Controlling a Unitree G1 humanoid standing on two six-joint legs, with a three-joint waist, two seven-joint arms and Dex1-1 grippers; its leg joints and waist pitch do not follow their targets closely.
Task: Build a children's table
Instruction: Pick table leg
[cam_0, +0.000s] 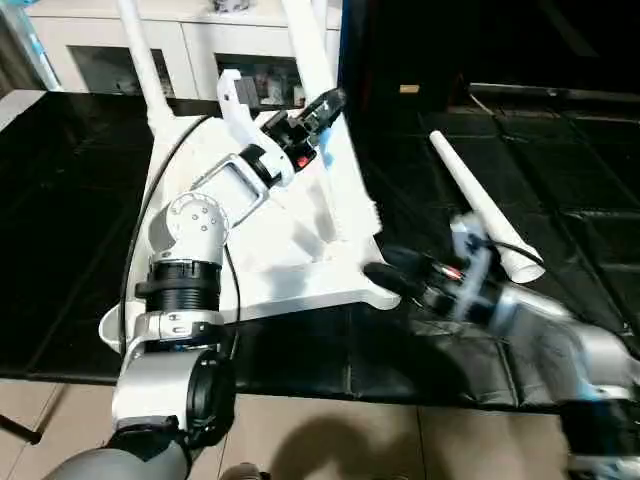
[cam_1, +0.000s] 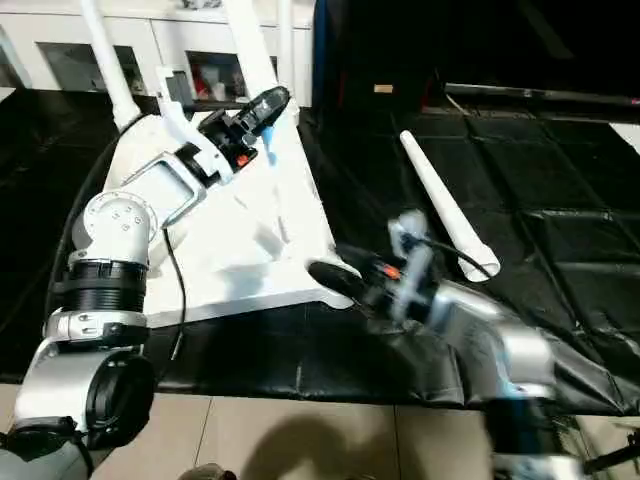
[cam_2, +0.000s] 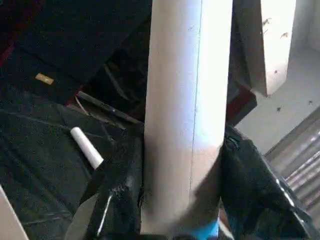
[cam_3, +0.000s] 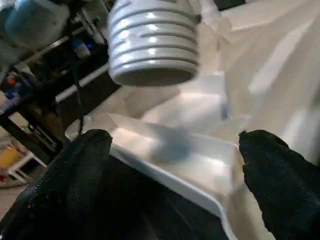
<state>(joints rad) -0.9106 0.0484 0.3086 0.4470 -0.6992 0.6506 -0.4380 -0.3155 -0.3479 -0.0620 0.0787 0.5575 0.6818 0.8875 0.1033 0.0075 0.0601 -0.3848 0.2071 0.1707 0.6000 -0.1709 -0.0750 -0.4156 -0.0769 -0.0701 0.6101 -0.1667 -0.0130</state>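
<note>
I see table top (cam_0: 300, 250) underside-up on black mat (cam_0: 60, 200), centre-left of frame. My left gripper (cam_0: 318, 110) clamped on upright leg (cam_0: 305, 50), upper centre. My right gripper (cam_0: 385, 275) spread wide at top's near corner, holding nothing. Loose leg (cam_0: 480, 215) lies right of centre.

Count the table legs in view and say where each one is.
3. One leg stands at the tabletop's far left corner, one leg in the left gripper, one leg lies loose on the black mat. A fourth may be hidden.
</note>
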